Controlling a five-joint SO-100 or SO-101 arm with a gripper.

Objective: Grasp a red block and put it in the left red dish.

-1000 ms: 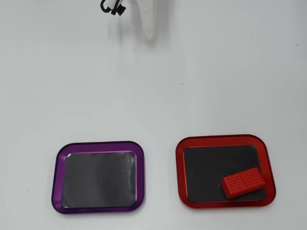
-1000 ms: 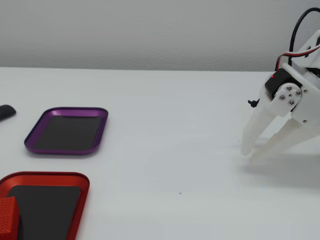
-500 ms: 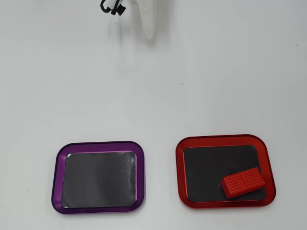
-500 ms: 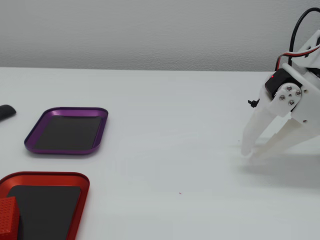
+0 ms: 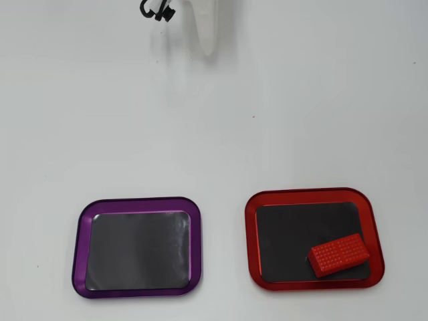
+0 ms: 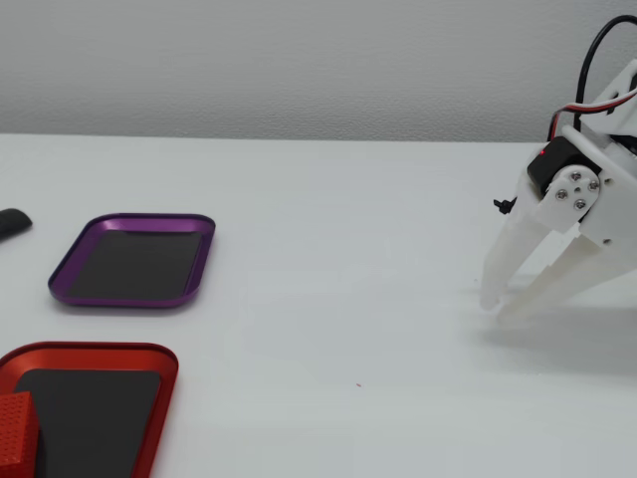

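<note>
Here, the small studded bright red block (image 5: 339, 255) lies inside the glossy red-rimmed tray (image 5: 252, 231), lower right of the overhead view, half cut off in the fixed view. The white two-finger gripper (image 6: 501, 306), shut and empty, stands well apart at that view's right.

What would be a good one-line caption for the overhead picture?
A red block lies inside the red-rimmed tray, beside an empty purple-rimmed tray, with the white gripper far off.

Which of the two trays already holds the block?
The red-rimmed tray, on the right in the overhead view: the red block lies in its corner. The purple-rimmed tray holds nothing.
</note>
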